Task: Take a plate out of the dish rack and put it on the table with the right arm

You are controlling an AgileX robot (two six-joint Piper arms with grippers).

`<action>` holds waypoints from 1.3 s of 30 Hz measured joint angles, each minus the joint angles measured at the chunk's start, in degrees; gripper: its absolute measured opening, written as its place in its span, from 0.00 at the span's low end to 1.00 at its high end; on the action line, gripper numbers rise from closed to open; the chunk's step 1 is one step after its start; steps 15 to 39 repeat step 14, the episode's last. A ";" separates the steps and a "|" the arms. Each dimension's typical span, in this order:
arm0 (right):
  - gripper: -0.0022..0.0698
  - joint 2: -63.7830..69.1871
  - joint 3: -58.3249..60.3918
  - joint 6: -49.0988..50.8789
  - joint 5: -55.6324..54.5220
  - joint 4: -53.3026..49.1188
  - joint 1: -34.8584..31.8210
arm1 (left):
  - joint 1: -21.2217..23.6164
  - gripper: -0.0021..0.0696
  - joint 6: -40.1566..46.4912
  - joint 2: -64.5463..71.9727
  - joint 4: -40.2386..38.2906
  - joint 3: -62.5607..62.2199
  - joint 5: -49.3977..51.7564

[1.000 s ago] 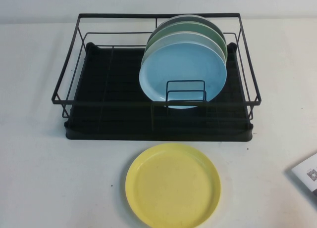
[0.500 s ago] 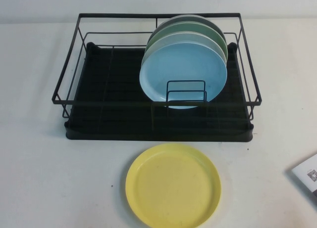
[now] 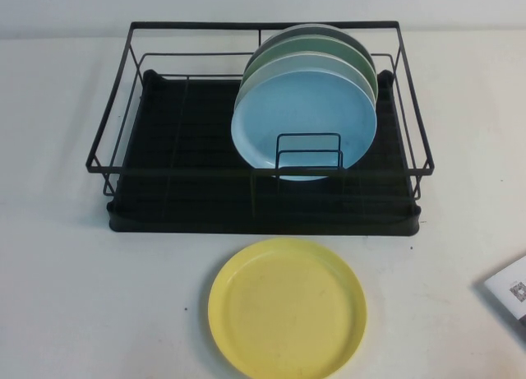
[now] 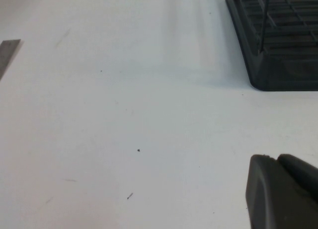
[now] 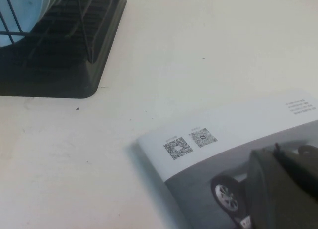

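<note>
The pale-yellow plate (image 3: 287, 307) lies flat and face up on the white worktop (image 3: 66, 297), just in front of the dish rack (image 3: 260, 124) and a little right of the rack's middle, with a narrow strip of bare worktop between the plate's far rim and the rack's black tray base.

In the rack, a light-blue plate (image 3: 305, 126) stands on edge, leaning back against three plates (image 3: 316, 46) behind it; a small wire divider (image 3: 309, 155) stands across the front of its lower part. The rest of the ribbed tray holds nothing.

At the right edge of the high view, a printed sheet (image 3: 511, 287) lies on the worktop, well apart from the plate. The right wrist view shows it bears two QR codes (image 5: 190, 142) and a picture of a car.

The right pincer (image 5: 284, 189) hangs low over that sheet, to the right of the rack's near corner; only a dark part of it shows, so I cannot tell how its fingers are set. The left pincer (image 4: 282, 191) sits over bare worktop off the rack's left near corner; it seems to hold nothing, though too little of it shows to tell the finger spacing.
</note>
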 joint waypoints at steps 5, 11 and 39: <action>0.00 0.00 0.00 0.71 0.00 -0.40 0.00 | 0.00 0.02 0.00 0.00 0.00 0.00 0.00; 0.00 0.00 0.00 0.71 0.00 -0.50 0.00 | 0.00 0.02 0.00 0.00 0.00 0.00 0.00; 0.00 0.00 0.00 0.71 0.00 -0.50 0.00 | 0.00 0.02 0.00 0.00 0.00 0.00 0.00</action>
